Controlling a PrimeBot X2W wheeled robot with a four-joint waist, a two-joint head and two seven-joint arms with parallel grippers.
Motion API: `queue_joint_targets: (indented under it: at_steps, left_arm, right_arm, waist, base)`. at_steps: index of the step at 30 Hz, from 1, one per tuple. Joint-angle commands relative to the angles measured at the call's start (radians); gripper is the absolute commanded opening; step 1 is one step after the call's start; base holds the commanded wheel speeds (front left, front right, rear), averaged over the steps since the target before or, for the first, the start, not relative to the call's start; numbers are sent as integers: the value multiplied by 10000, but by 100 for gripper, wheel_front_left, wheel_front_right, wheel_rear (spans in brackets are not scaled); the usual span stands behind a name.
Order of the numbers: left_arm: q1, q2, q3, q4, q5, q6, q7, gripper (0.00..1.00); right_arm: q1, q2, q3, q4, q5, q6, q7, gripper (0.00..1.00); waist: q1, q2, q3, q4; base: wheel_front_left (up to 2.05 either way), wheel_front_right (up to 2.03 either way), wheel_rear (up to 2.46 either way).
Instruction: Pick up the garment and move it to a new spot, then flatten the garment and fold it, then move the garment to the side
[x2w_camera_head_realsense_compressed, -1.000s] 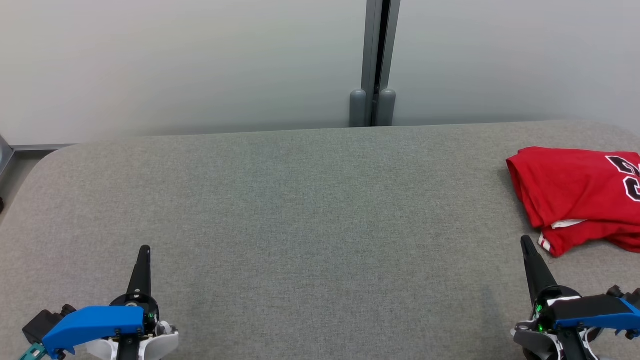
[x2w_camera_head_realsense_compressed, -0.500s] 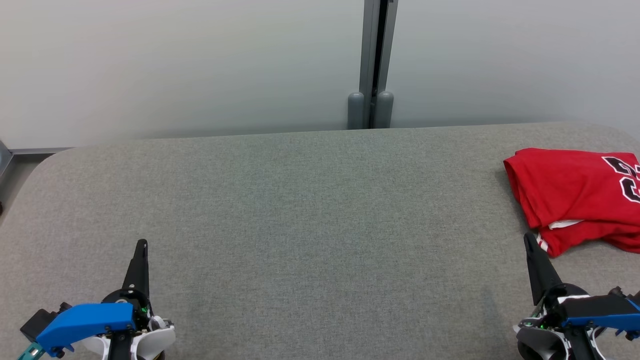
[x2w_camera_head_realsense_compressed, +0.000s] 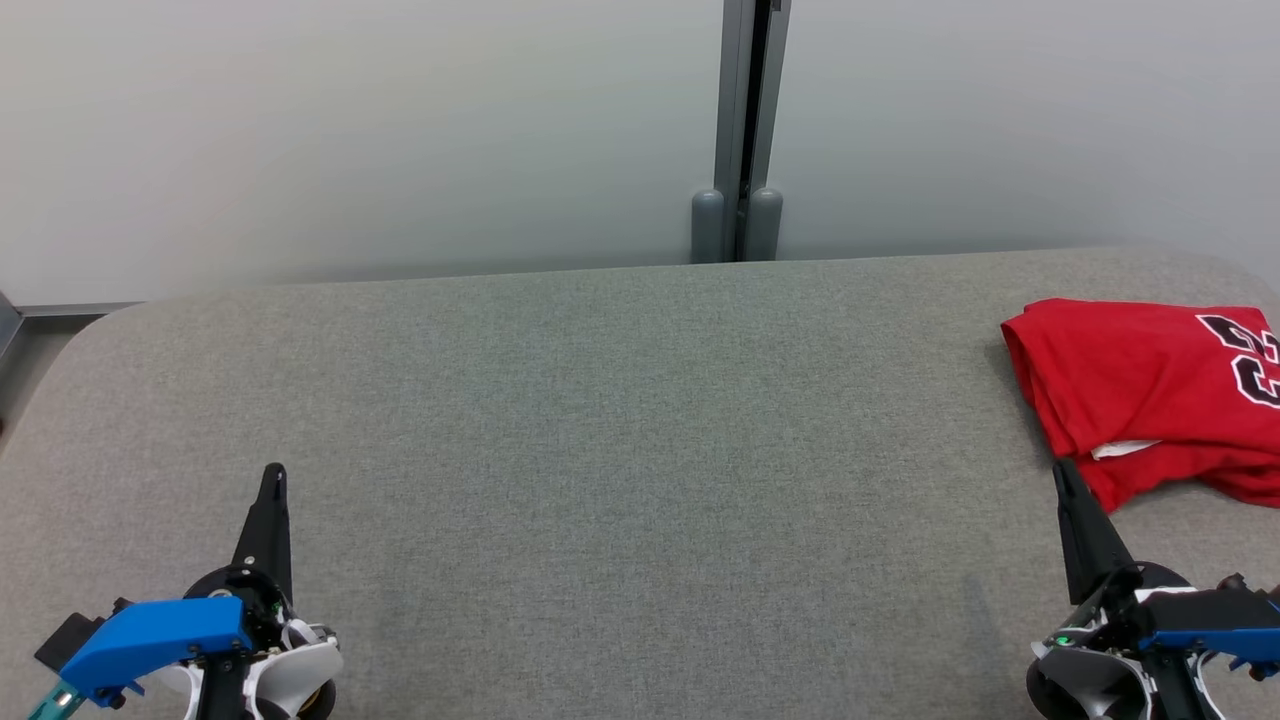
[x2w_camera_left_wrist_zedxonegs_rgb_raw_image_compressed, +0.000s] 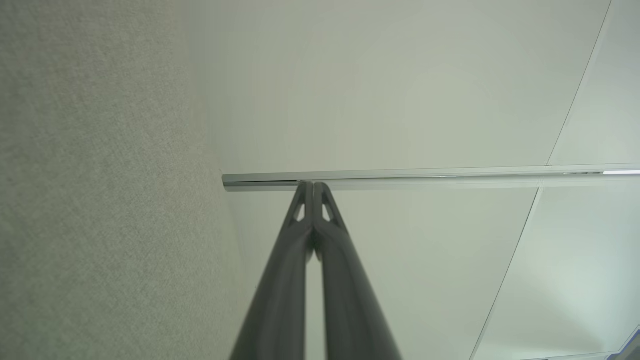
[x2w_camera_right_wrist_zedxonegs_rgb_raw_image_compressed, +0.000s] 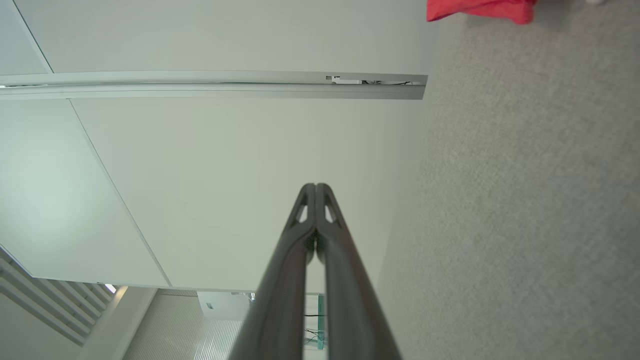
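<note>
The garment (x2w_camera_head_realsense_compressed: 1140, 385) is a red jersey with black-and-white numbers, folded into a compact pile at the far right of the grey table (x2w_camera_head_realsense_compressed: 620, 420); a corner of the garment (x2w_camera_right_wrist_zedxonegs_rgb_raw_image_compressed: 480, 9) also shows at the top of the right wrist view. My right gripper (x2w_camera_head_realsense_compressed: 1062, 472) is shut and empty, its tip just short of the garment's near edge. My left gripper (x2w_camera_head_realsense_compressed: 274, 472) is shut and empty at the lower left, far from the garment. In the wrist views both grippers (x2w_camera_left_wrist_zedxonegs_rgb_raw_image_compressed: 313, 186) (x2w_camera_right_wrist_zedxonegs_rgb_raw_image_compressed: 316, 187) have their fingers pressed together with nothing between them.
A pale partition wall (x2w_camera_head_realsense_compressed: 350, 130) runs behind the table, with a grey vertical post (x2w_camera_head_realsense_compressed: 742, 120) at its seam. The table's left corner is rounded, with a strip of floor (x2w_camera_head_realsense_compressed: 20, 350) beyond it.
The head camera has shifted a little, so the scene sits slightly lower and left. Both grippers stay shut. The garment lies unmoved.
</note>
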Motion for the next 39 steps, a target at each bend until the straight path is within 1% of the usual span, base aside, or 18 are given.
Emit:
queue_joint_targets:
  at_steps: [1,39]
  left_arm:
    - [-110,-17,26,-47,-35,-42,50,0]
    - [-105,-17,21,-47,-38,-42,44,0]
  right_arm:
    - [-87,-33,-27,-39,62,0,39,0]
    - [-85,-33,-23,-36,58,0,34,0]
  waist:
    - [0,0,0,0]
    - [0,0,0,0]
  base:
    - [0,0,0]
    - [0,0,0]
